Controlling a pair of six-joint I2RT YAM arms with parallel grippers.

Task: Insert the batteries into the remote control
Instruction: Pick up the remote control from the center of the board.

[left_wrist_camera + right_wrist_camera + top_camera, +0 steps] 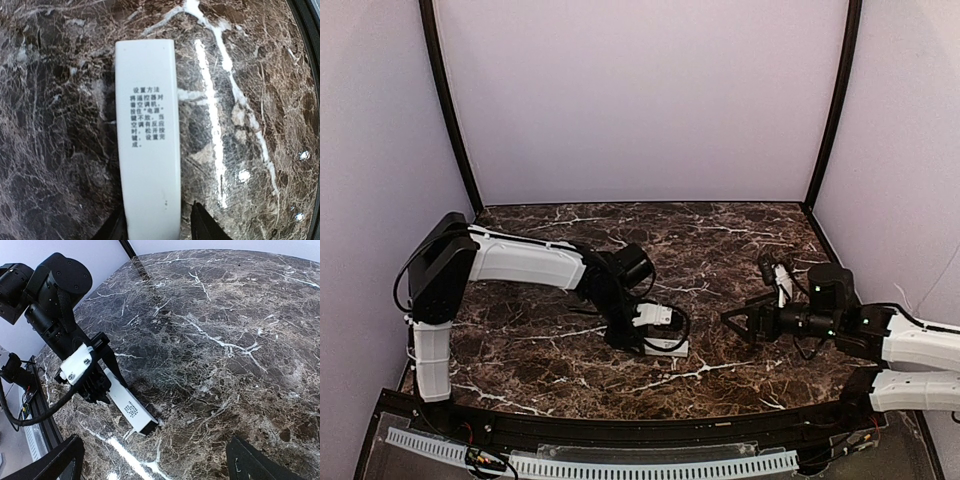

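Remote: flat on the table, about mid-width and toward the table's near edge. It lies label side up, and the label's black printed text is clear in the left wrist view.
Remote's ends: one end sits between the left fingers. The free end points toward the table's right side and looks dark in the right wrist view.
Left gripper: down at the table top, straddling that end of the remote.
Left jaws: part-open. One finger is right at the remote's edge, while a strip of marble shows between the other and the remote's side — so not clamped on it.
Right gripper: low over the table's right half, facing the remote's free end and apart from it.
Right jaws: spread wide with nothing in them — its fingers show only at the bottom corners of the right wrist view, with bare table between.
Left arm: reaches from the table's near left corner in toward the middle.
Right arm: comes in from the table's near right corner.
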